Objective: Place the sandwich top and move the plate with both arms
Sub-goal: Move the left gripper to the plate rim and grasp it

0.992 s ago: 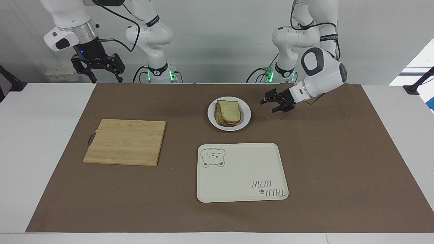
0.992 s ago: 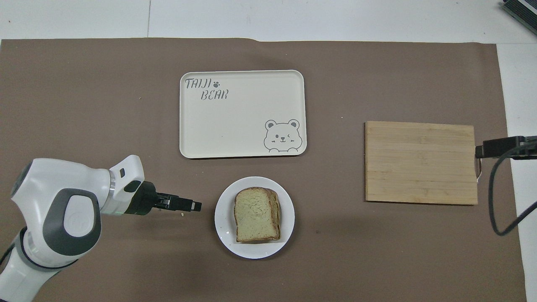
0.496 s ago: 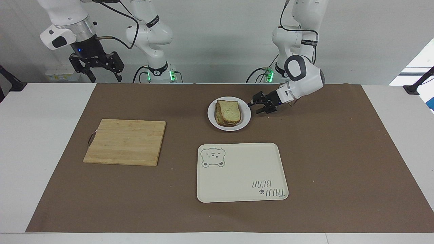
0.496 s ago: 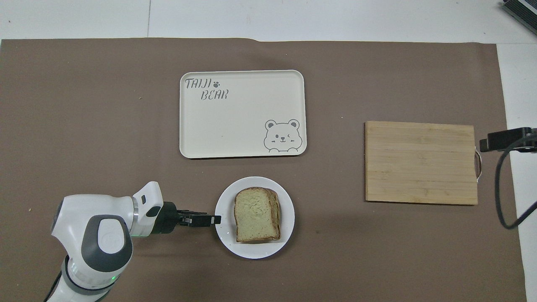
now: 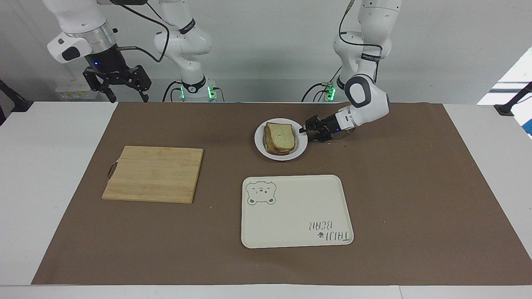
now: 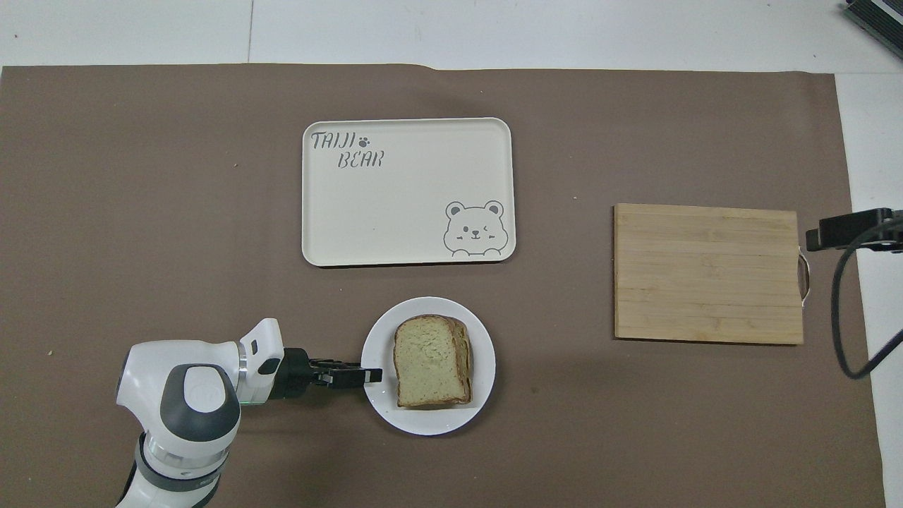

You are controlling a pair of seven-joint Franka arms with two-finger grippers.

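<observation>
The small white plate [image 5: 301, 146] [image 6: 423, 422] lies on the brown mat near the robots. A stacked sandwich sits on it, with the sandwich top [image 5: 282, 136] [image 6: 430, 360], a pale slice with brown crust, lying flat as its uppermost layer. My left gripper [image 5: 306, 129] [image 6: 372, 375] is low, lies nearly level and is open. Its tips are at the plate's rim on the side toward the left arm's end. My right gripper [image 5: 117, 85] is open and empty. It is raised over the table's edge at the right arm's end, where that arm waits.
A cream rectangular tray [image 5: 297, 211] [image 6: 408, 190] with a bear drawing lies farther from the robots than the plate. A bamboo cutting board [image 5: 153, 173] [image 6: 707, 273] lies toward the right arm's end. The brown mat [image 5: 415, 187] covers most of the table.
My left gripper has come down and moved across the mat to the plate's rim. The right gripper has shifted only slightly. The plate and the sandwich have not moved.
</observation>
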